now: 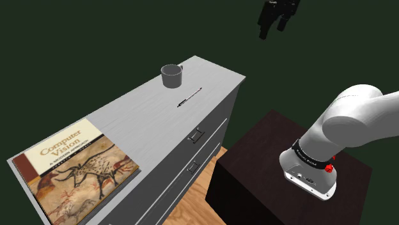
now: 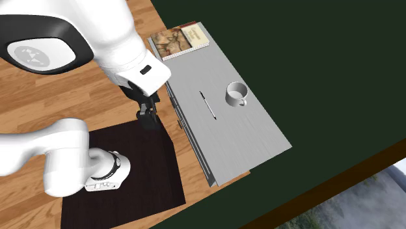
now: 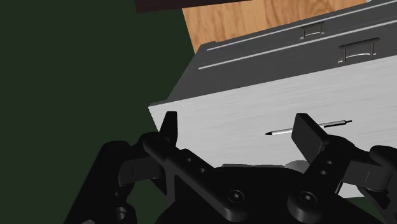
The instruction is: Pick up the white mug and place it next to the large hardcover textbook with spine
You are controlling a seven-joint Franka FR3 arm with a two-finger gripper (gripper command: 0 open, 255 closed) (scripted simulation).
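Hanging in the air off to one side of the worktop (image 1: 128, 121), with the end effector (image 3: 236, 130) spread and pinching nothing.

Finding the pale mug (image 1: 171, 76) standing upright near one end of the worktop, close to a pen (image 1: 190, 97), and well apart from the Computer Vision textbook (image 1: 73, 169) lying flat at the other end.

Home study: grey drawer cabinet (image 1: 147, 108), textbook (image 1: 77, 169), pen (image 1: 189, 97), wooden floor (image 2: 52, 97).
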